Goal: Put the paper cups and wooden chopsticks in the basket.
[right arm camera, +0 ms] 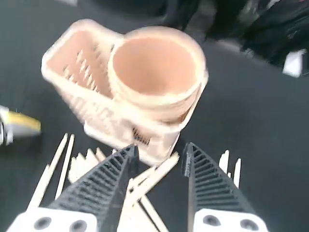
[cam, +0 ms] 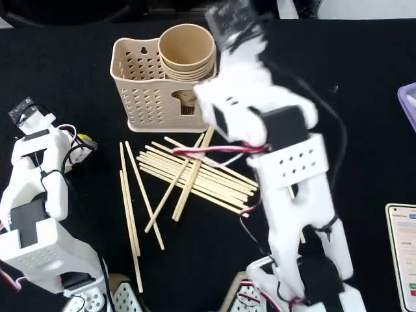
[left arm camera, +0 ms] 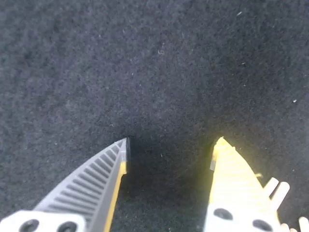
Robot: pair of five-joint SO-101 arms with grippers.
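A beige slotted basket [cam: 146, 88] stands at the back of the black table, with a stack of paper cups [cam: 187, 47] inside its right end. The right wrist view shows the same basket [right arm camera: 82, 92] and cups [right arm camera: 154, 72]. Several wooden chopsticks [cam: 195, 175] lie scattered in front of it. My right gripper [right arm camera: 160, 147] hangs open just before the basket, with a few chopsticks [right arm camera: 152, 176] lying on the table well below its fingers. My left gripper [left arm camera: 171, 142] is open over bare cloth at the table's left [cam: 86, 144].
A purple object [cam: 408, 101] sits at the right edge, and a phone [cam: 403, 253] lies at the front right. The right arm [cam: 279, 143] stretches over the middle of the table. The left arm's base [cam: 39, 247] fills the front left corner.
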